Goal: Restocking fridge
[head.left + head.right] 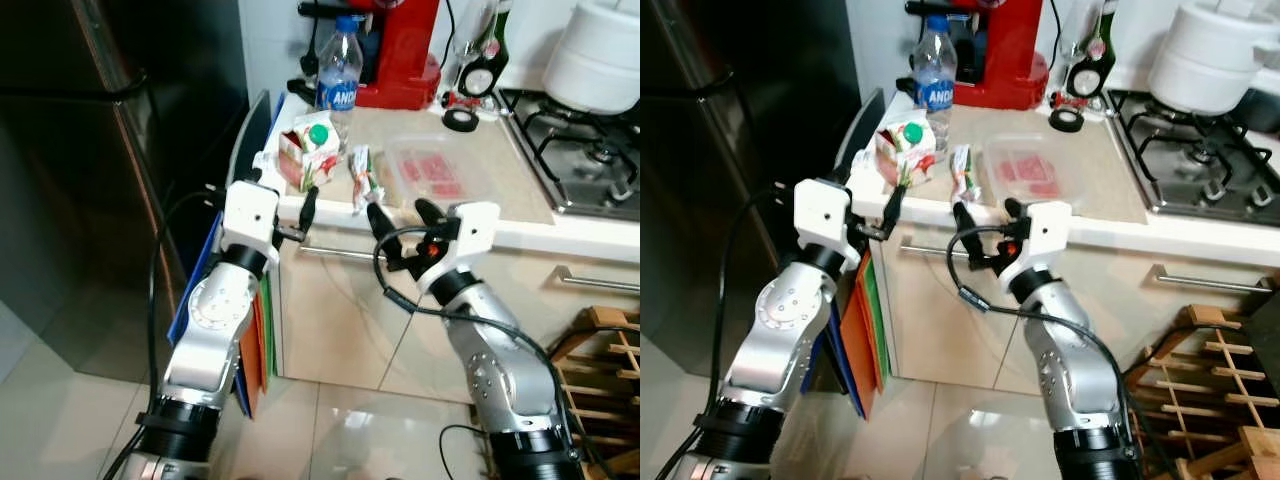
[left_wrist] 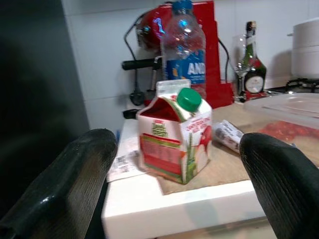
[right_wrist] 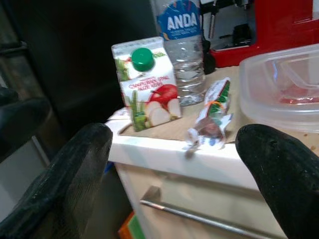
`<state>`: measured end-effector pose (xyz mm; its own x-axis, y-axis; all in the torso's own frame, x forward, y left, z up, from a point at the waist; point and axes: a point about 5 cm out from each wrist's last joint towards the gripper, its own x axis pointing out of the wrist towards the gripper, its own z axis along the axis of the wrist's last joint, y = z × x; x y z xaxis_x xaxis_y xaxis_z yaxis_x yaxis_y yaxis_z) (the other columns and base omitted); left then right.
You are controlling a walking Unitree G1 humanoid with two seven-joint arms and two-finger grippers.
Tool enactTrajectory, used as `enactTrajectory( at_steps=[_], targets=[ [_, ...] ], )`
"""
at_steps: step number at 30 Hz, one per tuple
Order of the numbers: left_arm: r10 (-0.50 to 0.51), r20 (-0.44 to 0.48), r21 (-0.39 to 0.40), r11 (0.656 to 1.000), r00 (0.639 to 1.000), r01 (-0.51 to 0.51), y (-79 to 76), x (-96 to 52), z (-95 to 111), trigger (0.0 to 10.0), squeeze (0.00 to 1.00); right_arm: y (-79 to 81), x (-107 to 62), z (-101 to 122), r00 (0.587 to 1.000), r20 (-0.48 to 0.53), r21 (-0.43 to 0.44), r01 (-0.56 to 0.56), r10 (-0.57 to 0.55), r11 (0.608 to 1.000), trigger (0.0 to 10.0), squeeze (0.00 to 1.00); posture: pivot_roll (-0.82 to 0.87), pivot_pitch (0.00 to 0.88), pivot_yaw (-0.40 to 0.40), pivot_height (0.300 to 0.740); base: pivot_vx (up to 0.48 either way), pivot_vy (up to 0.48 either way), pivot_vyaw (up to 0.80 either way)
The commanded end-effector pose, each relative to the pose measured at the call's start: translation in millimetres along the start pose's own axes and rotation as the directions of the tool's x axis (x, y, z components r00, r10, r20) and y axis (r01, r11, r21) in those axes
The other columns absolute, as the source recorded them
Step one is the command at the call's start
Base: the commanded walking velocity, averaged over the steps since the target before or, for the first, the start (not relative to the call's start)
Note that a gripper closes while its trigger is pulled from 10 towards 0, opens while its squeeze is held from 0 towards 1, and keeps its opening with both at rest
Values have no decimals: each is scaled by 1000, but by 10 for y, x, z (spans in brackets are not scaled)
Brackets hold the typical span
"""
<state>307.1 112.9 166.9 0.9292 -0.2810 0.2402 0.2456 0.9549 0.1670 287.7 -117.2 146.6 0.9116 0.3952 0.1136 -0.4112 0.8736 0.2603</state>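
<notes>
We see the juice carton (image 1: pixel 308 152) with its green cap standing upright at the near left corner of the countertop (image 1: pixel 500 175), its printed text too small to read. Just behind it stands a clear water bottle (image 1: pixel 338 72) with a blue label whose lettering is cut off at "ANDA". To the carton's right a small wrapped snack packet (image 1: pixel 362 178) lies at the counter's near edge, and beyond that a lidded clear plastic container (image 1: pixel 437 170) holds something red we cannot identify. Our left gripper (image 1: pixel 287 205) hovers just before the carton with fingers spread, holding nothing; our right gripper (image 1: pixel 402 222) is likewise spread wide and empty, near the packet. The dark fridge (image 1: pixel 90 150) stands at left, its door closed.
</notes>
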Motion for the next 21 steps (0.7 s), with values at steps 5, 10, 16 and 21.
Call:
enactTrajectory(
  at_steps=[5,10,16,21],
  targets=[
    [4,3,13,1000,1000,-4,11,19,25,10000,0,-17,-43,277,995,102,-37,0,4,999,10000,0,7,0,1,740,0,0,0],
    [7,1,15,1000,1000,-7,18,13,24,10000,0,-141,-107,206,995,43,88,84,-88,993,10000,0,8,0,-1,740,0,0,0],
    [4,0,19,1000,1000,-4,23,11,27,10000,0,-236,-166,34,990,-39,232,144,-139,962,10000,0,8,0,5,740,0,0,0],
    [3,-1,22,1000,1000,-3,33,17,31,10000,0,-250,-78,37,987,-31,274,161,-159,948,10000,0,9,0,12,740,0,0,0]
  ],
)
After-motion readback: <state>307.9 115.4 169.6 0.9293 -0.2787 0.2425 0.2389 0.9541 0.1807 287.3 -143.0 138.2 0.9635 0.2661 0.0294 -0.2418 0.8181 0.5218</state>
